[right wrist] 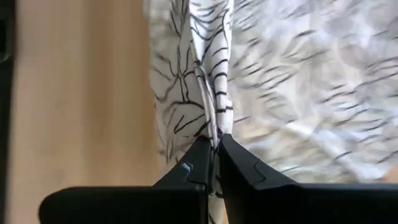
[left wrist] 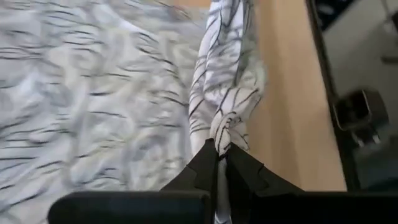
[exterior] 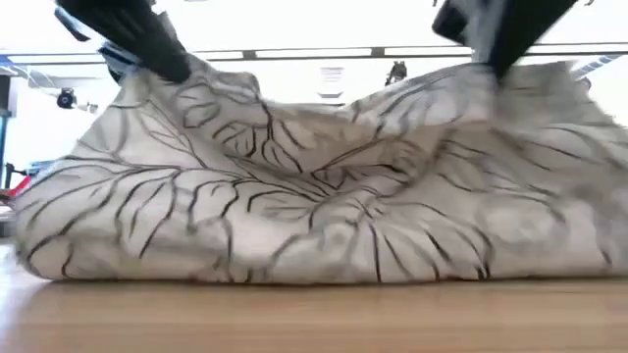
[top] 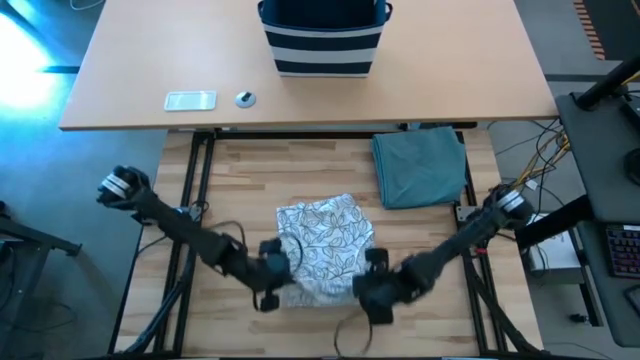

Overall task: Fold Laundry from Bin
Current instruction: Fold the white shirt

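Observation:
The grey-white leaf-patterned garment [top: 325, 248] lies on the wooden table, its near part raised; in the low view [exterior: 314, 206] it sags between two lifted corners. My left gripper [top: 272, 272] is shut on its near left corner, my right gripper [top: 370, 275] on its near right corner. A folded teal-green garment [top: 420, 165] lies flat at the back right. The navy bin [top: 322, 38] with white stripes stands on the far desk. My left gripper pinches a bunched fold of the garment's near left corner [left wrist: 221, 134] between its two fingers, several layers gathered. The cloth runs away from the fingertips, lifted; the rest lies on the table. My right gripper pinches a bunched fold of the garment's near right corner [right wrist: 208, 127] between its two fingers, several layers gathered. The corner is lifted [exterior: 481, 88]; the cloth sags slack toward the other gripper.
A white flat device [top: 190, 100] and a small round thing [top: 245, 98] lie on the far desk left of the bin. Bare wood shows left of the patterned garment [top: 230, 180]. Cables and equipment stand off the table's right side [top: 560, 250].

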Robot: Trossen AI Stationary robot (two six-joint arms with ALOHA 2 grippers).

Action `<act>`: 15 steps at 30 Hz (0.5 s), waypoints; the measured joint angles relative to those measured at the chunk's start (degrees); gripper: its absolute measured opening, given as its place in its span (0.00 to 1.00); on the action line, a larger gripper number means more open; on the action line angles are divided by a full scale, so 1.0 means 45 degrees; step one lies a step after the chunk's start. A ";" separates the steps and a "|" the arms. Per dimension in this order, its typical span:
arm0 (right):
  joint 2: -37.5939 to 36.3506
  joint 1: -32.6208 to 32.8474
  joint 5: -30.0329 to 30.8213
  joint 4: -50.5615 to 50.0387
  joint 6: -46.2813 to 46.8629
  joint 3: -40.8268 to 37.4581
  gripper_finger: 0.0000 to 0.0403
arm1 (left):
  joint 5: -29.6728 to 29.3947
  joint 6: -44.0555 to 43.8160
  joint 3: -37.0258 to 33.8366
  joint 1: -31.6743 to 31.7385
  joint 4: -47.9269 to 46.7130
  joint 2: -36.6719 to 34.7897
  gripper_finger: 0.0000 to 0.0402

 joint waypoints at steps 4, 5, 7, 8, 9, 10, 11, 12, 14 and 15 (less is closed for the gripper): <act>-0.0987 -0.1374 -0.0265 0.0885 -0.1087 -0.1159 0.03 | 0.0028 -0.0390 -0.0895 0.1002 -0.0079 -0.1136 0.00; -0.1174 -0.1739 -0.0398 0.1009 -0.1356 -0.1387 0.03 | 0.0057 -0.0451 -0.1078 0.1307 -0.0083 -0.1392 0.00; -0.1475 -0.2596 -0.0594 0.1089 -0.1922 -0.1748 0.03 | 0.0136 -0.0462 -0.1447 0.2038 -0.0067 -0.1853 0.00; -0.1586 -0.3022 -0.0637 0.1124 -0.2181 -0.1877 0.03 | 0.0279 -0.0462 -0.1667 0.2424 -0.0100 -0.2045 0.00; -0.1647 -0.3479 -0.0656 0.1147 -0.2494 -0.1969 0.03 | 0.0381 -0.0458 -0.1891 0.2836 -0.0197 -0.2219 0.00; -0.1671 -0.3922 -0.0732 0.1192 -0.2865 -0.2028 0.03 | 0.0508 -0.0362 -0.2093 0.3261 -0.0210 -0.2389 0.00; -0.1675 -0.4354 -0.0923 0.1199 -0.3208 -0.2071 0.03 | 0.0717 -0.0185 -0.2268 0.3689 -0.0171 -0.2557 0.00; -0.1648 -0.4775 -0.1193 0.1194 -0.3509 -0.2105 0.03 | 0.0859 -0.0019 -0.2448 0.4113 -0.0145 -0.2706 0.00; -0.1521 -0.5610 -0.1605 0.1378 -0.4076 -0.2110 0.03 | 0.1425 0.0475 -0.2777 0.5020 -0.0108 -0.2860 0.00; -0.1460 -0.5997 -0.1790 0.1406 -0.4385 -0.2110 0.03 | 0.1707 0.0727 -0.2910 0.5427 -0.0141 -0.2857 0.00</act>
